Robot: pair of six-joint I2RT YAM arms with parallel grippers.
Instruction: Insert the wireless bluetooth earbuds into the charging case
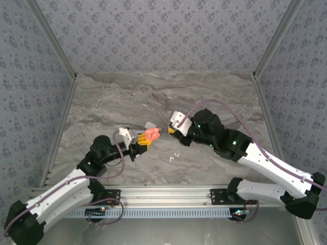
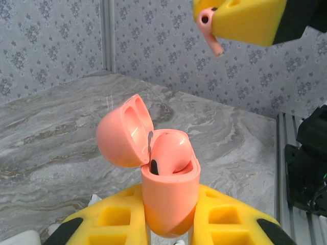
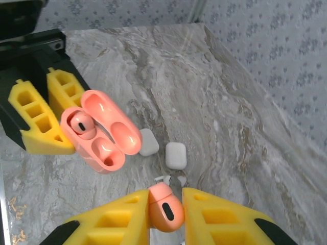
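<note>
My left gripper (image 2: 169, 212) is shut on a coral charging case (image 2: 170, 191) and holds it upright above the table with its lid (image 2: 124, 131) swung open. One coral earbud (image 2: 171, 152) sits in the case, and the slot beside it (image 3: 108, 154) is empty. My right gripper (image 3: 166, 204) is shut on a second coral earbud (image 3: 166, 208), a short way from the case and not touching it. From above, the left gripper (image 1: 144, 139) and right gripper (image 1: 171, 131) face each other with the case (image 1: 152, 134) between them. Two white earbuds (image 1: 172, 156) lie on the table.
Two closed white cases (image 3: 148, 142) (image 3: 176, 155) lie on the marble table (image 1: 112, 102) under the coral case. Patterned walls with metal frame posts (image 1: 59, 53) enclose the table on three sides. A metal rail (image 1: 168, 196) runs along the near edge.
</note>
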